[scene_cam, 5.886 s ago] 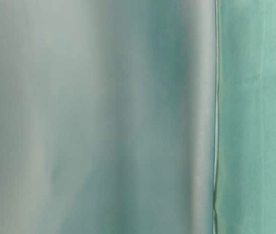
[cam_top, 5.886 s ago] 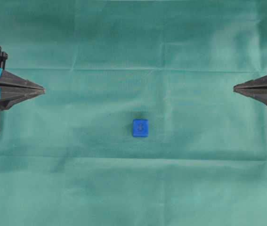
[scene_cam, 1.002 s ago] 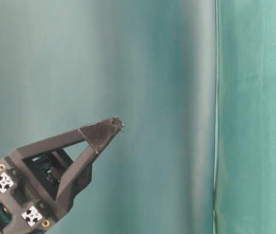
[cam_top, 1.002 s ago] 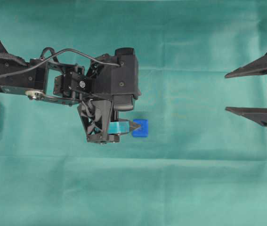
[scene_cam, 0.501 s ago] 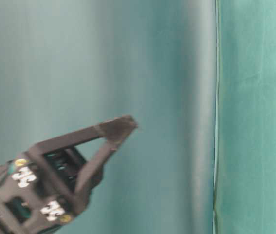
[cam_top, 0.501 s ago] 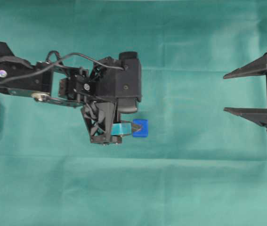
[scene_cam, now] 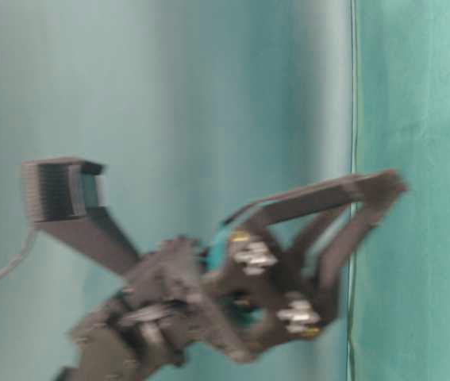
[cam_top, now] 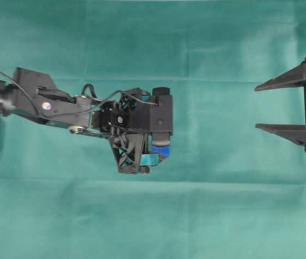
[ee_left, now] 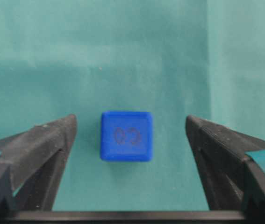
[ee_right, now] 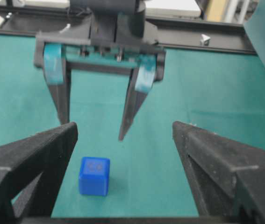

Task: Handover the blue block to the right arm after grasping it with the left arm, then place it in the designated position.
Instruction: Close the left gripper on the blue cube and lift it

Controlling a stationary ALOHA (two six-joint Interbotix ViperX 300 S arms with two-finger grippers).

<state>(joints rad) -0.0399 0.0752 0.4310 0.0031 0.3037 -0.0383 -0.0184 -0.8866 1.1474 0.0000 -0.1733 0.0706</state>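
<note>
I've pushed the left arm (cam_top: 61, 105) further toward three o'clock in the overhead view, so its body now covers most of the blue block (cam_top: 160, 151), which a second ago lay clear just beyond the fingertips. The left tool (ee_left: 131, 128) now brackets the block, and in the table-level view its fingers (scene_cam: 367, 190) have swung up to the cloth edge.
</note>
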